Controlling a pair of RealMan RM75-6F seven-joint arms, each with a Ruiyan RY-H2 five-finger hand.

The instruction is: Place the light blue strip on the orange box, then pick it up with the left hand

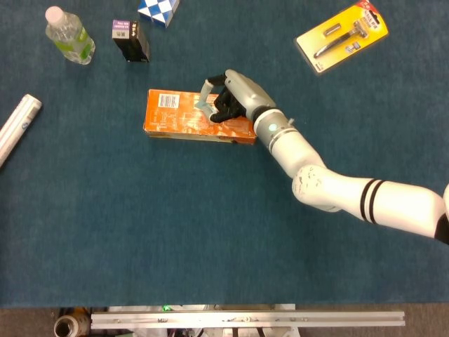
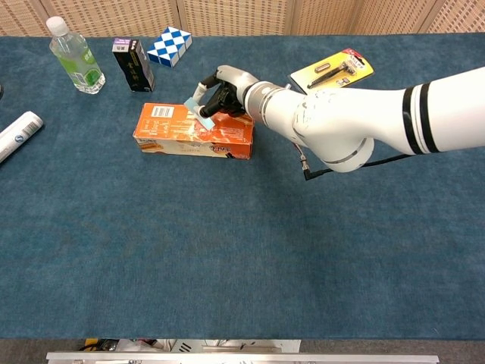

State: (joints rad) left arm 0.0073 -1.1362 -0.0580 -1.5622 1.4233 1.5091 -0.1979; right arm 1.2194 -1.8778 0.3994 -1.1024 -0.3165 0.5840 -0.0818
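One orange box (image 1: 200, 117) lies flat on the blue table (image 1: 140, 232), left of centre in the upper half of the head view. One light blue strip (image 2: 198, 114) sits tilted over the box's top face, near its middle, pinched in the fingers of the right hand (image 1: 231, 98). That hand reaches in from the right of the frame on a white arm with black bands. Whether the strip's lower end touches the box cannot be told; in the head view most of the strip is hidden under the dark fingers. The left hand appears in neither view.

Around the box stand single items. One clear bottle (image 1: 69, 35) with a green label stands at the upper left. One small black carton (image 1: 131, 40) stands just right of it. One blue-and-white checked cube (image 1: 158, 10) sits at the top edge, cut off by the frame in the head view and whole in the chest view (image 2: 168, 46). One yellow blister pack (image 1: 342, 35) holding a razor lies at the upper right. One white tube (image 1: 18, 127) lies at the left edge, its lower end cut off.
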